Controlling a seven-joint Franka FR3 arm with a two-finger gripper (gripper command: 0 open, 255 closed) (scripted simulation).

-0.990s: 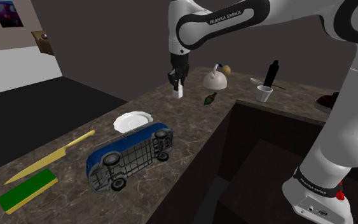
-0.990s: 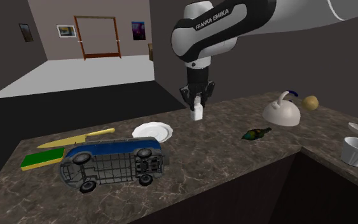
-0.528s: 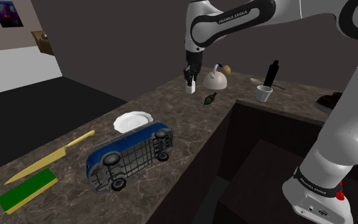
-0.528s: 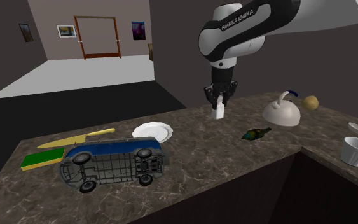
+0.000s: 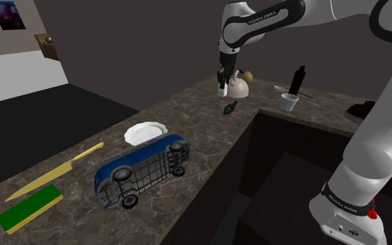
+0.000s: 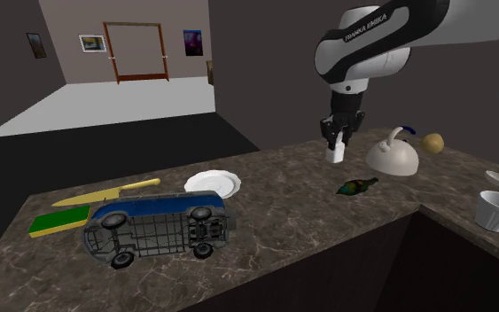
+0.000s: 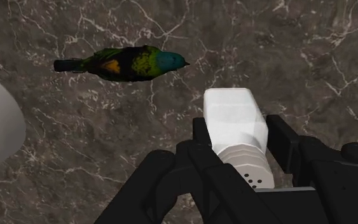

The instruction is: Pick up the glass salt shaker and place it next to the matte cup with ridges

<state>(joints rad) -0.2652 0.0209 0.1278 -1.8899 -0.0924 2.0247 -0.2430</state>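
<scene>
My gripper point(image 6: 334, 149) clasps the white shaker point(image 7: 233, 121) above the counter point(image 5: 201, 132). Since a second ago I've carried it toward the cup point(image 5: 289, 102), which sits at three o'clock from it in the shoulder view.

You looked at a dim scene. The stone counter point(image 5: 187, 132) was dark brown, and only its thin pale veins caught light. The wall point(image 5: 131, 42) behind it was dark grey. The brightest spot was the pale floor point(image 5: 13, 87) of the far room. The white arm point(image 5: 389, 125) glowed softly, with grey shade along its edges. The white plate point(image 5: 145, 131) and the white salt shaker point(image 7: 234, 118) stood out against the dark stone. In the wrist view the light was even. The painted bird point(image 7: 130, 62) had strong colours, and the black gripper point(image 7: 240, 137) showed only faint grey edges.
</scene>
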